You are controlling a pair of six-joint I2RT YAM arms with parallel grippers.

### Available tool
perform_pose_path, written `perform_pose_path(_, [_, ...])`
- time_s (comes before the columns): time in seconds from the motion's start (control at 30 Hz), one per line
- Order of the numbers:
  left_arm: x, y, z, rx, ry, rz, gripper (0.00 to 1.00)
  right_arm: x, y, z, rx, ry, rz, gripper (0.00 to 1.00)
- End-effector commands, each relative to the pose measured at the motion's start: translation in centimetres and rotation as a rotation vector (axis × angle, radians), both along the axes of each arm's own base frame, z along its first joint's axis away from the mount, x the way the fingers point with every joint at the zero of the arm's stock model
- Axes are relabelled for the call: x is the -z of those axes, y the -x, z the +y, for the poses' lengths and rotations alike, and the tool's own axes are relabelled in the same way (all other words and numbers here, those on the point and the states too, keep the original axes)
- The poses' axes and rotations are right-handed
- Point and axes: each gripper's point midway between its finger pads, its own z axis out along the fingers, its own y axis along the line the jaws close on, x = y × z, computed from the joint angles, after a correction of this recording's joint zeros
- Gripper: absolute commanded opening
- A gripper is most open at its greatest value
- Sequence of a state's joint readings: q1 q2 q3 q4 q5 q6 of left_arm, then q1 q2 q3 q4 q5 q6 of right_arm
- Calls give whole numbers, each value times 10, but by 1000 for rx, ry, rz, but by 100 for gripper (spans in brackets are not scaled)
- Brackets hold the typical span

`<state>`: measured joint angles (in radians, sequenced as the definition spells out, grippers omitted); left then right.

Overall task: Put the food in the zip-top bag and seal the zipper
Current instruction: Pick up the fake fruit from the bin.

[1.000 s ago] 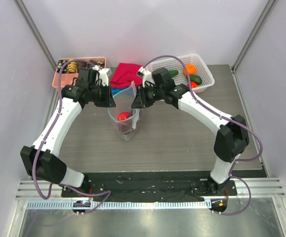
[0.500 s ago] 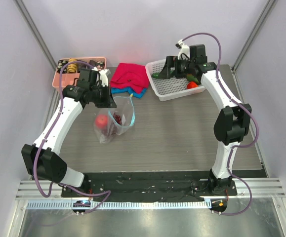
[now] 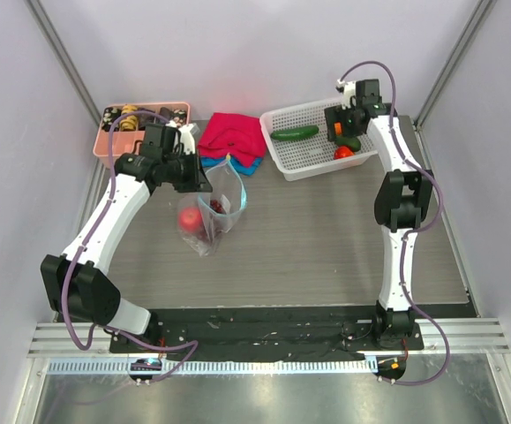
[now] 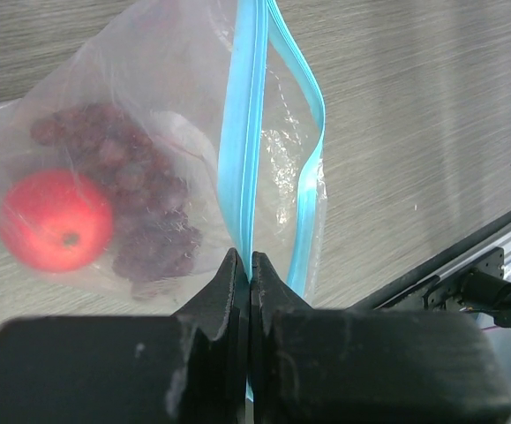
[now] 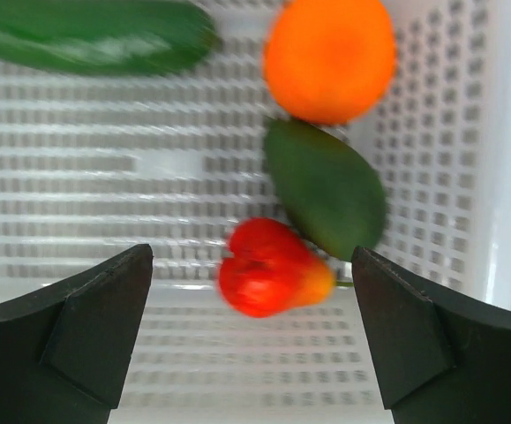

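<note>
The clear zip-top bag [image 3: 209,212] hangs over the table's middle left with a red tomato [image 4: 55,221] and a dark purple grape bunch [image 4: 131,203] inside. My left gripper [image 4: 251,265] is shut on one side of the blue zipper [image 4: 244,132]; the mouth gapes open. Over the white mesh basket [image 5: 105,177] at the back right, my right gripper [image 5: 252,265] hovers open and empty. Under it lie a small red pepper [image 5: 268,269], a green avocado-like piece [image 5: 326,190], an orange [image 5: 330,57] and a cucumber [image 5: 96,35].
A pink divided tray [image 3: 140,124] of snack pieces sits at the back left. A red cloth [image 3: 231,132] lies on a blue one between the tray and the white basket [image 3: 317,159]. Slanted frame posts stand at both back corners.
My right gripper has left the bag's mouth, swung back right over the basket and opened wide. The bag, still held by my left gripper, has shifted a little to the left.
</note>
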<state>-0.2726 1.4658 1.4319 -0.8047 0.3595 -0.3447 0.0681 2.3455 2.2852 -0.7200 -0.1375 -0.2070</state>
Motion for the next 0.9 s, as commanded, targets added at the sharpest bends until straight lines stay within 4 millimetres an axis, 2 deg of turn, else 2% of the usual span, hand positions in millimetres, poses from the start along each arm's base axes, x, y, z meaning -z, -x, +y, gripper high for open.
perform_pose_path(0.0, [-14,-6,-5,4,43,-52,0,-5,-15,-33,12,133,-59,99])
perform_pose_path(0.1, [-14,-5,-5,5,45,-55,0,6,-24,-39,9,162,-81,99])
perform_pose_path(0.27, [-9,-4,-6,7,42,-41,0,20,-37,-37,-6,163,-102,98])
perform_pose_path(0.3, [-8,-4,-5,7,42,-37,0,29,-37,-36,-10,162,-91,98])
perform_pose_path(0.53, [-5,-4,-5,10,38,-32,0,57,-43,-38,-21,174,-72,95])
perform_pose_path(0.63, [-4,-5,-6,11,40,-27,0,61,-43,-33,-33,163,-69,88])
perform_pose_path(0.73, [-5,-6,-6,12,41,-30,0,57,-43,-27,-47,144,-77,76])
perform_pose_path(0.83, [-4,-6,-6,13,38,-27,0,43,-44,-23,-51,141,-102,61])
perform_pose_path(0.87, [-3,-6,-5,12,35,-27,0,32,-45,-22,-51,137,-123,51])
